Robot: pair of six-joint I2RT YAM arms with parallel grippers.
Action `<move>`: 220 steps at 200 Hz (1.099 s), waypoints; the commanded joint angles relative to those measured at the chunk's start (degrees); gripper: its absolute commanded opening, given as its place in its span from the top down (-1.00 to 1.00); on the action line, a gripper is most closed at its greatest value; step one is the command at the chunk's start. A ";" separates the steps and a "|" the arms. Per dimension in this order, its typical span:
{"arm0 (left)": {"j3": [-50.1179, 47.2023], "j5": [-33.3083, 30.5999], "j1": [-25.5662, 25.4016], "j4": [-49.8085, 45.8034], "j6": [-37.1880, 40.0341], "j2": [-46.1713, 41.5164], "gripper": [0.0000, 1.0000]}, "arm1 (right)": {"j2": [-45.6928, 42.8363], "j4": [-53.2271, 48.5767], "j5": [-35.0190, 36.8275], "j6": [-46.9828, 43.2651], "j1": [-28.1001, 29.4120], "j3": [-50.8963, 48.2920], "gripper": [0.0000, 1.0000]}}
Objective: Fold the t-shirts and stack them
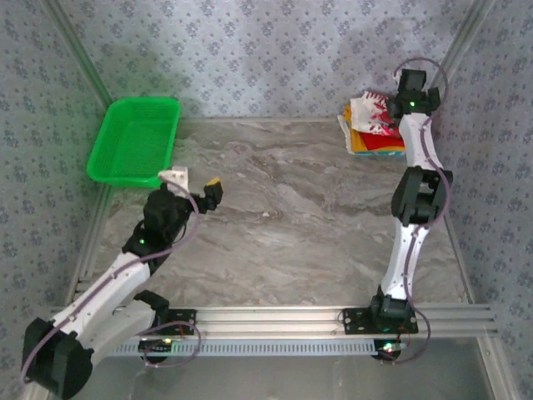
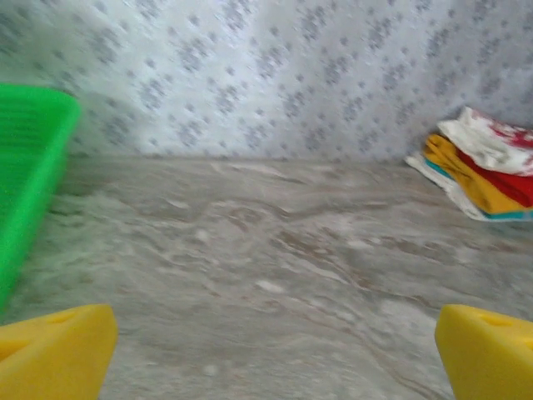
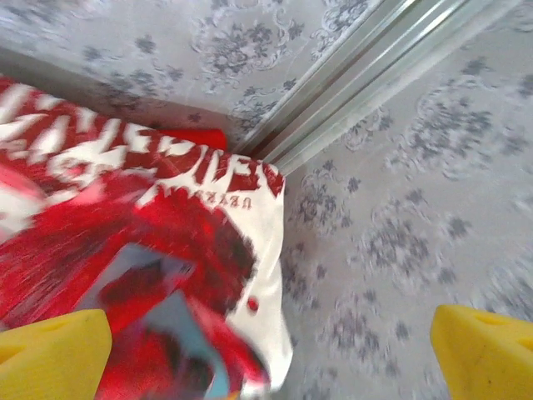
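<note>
grey marbled tabletop [image 1: 291, 217] lies before us. we see a green plastic mesh basket [image 1: 133, 137] at its far left. folded t-shirts [image 1: 376, 132] sit stacked in the far right corner, a white red-printed tee [image 3: 166, 208] on top. our right gripper [image 3: 271, 350] hovers over it, fingers spread wide; our left gripper [image 2: 275, 350] gapes too, holding nothing.

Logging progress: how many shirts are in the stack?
4, all piled in the far right corner: white printed shirt on top, then red, yellow-orange, white-teal lowest; more may be hidden.
</note>
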 commanded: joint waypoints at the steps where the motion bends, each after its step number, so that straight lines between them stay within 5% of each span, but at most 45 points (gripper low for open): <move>1: -4.81 -9.18 0.12 12.48 8.68 -2.90 -0.96 | -16.66 6.94 -1.25 10.34 4.69 -16.01 -1.00; 45: -11.07 -27.28 2.06 10.93 16.13 -2.76 -0.96 | -43.50 21.36 2.88 24.19 13.91 -62.06 -1.00; 77: -15.19 -19.79 14.97 11.05 6.33 0.13 -0.96 | -53.37 37.13 1.56 24.88 15.46 -86.87 -1.00; 118: -17.73 -11.05 21.01 23.96 7.74 11.30 -0.96 | -50.62 50.60 -2.46 28.08 12.03 -97.71 -1.00; 155: -13.01 -5.26 21.38 30.88 10.41 24.31 -0.96 | -43.25 57.78 -4.71 22.25 11.60 -94.58 -1.00; 220: -15.46 -0.86 21.76 42.89 15.37 29.99 -0.96 | -40.69 75.96 -13.58 22.01 7.33 -103.46 -1.00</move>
